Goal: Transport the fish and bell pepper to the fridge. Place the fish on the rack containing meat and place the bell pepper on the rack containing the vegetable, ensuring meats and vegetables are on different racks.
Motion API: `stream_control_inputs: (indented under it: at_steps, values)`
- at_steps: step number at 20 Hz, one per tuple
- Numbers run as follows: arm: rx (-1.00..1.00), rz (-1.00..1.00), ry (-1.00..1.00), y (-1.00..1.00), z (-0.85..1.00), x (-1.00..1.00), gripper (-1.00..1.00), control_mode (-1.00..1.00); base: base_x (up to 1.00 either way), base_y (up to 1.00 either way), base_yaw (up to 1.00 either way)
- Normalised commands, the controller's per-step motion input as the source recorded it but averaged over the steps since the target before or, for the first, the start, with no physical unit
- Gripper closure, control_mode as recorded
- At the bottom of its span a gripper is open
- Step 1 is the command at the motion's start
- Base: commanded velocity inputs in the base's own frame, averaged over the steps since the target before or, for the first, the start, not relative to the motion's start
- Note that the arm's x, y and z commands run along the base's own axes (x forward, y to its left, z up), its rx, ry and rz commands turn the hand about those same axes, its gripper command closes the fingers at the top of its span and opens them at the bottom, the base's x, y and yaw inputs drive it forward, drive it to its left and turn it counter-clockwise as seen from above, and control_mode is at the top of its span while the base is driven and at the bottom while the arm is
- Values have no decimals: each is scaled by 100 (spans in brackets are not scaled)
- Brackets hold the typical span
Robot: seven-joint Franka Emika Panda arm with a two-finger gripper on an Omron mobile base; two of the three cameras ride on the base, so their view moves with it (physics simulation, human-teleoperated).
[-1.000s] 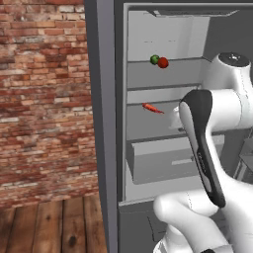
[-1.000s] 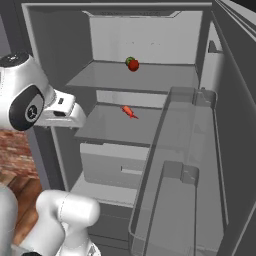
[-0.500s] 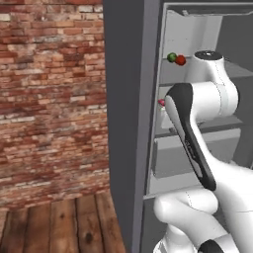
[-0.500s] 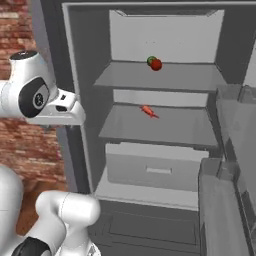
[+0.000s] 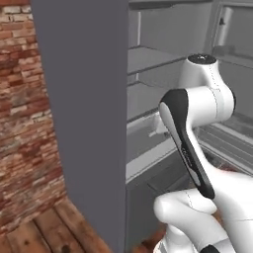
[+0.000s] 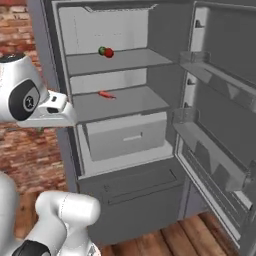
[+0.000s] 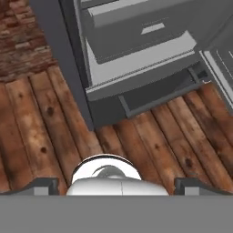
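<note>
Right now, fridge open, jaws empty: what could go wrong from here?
1. The open fridge door juts out on the right; the moving base could clip it.
2. The bell pepper touches the vegetable on the top rack; either could roll.
3. The meat sits alone: no fish beside it yet.

Fridge (image 6: 60,55) with door (image 6: 220,100) swung wide right; front unobstructed. Top shelf (image 6: 125,61): pepper (image 6: 109,52) and green ball (image 6: 102,50), touching, occupy the left; right half free. Middle shelf (image 6: 125,102): meat strip (image 6: 105,94) near the back left; front and right free. Drawer (image 6: 127,134) closed.
</note>
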Motion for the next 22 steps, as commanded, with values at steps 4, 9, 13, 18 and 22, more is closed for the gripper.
stream_control_inputs:
  at_steps: [4, 9, 13, 18, 22]
  values:
    - [0, 0, 0, 0, 0, 0, -100, 100, 0, 0, -100]
    - [0, 0, 0, 0, 0, 0, -100, 100, 0, 1, -100]
    - [0, 0, 0, 0, 0, 0, -100, 100, 0, 0, -100]
    - [0, 0, 0, 0, 0, 0, -100, 100, 0, 4, -100]
    - [0, 0, 0, 0, 0, 0, -100, 100, 0, 20, -98]
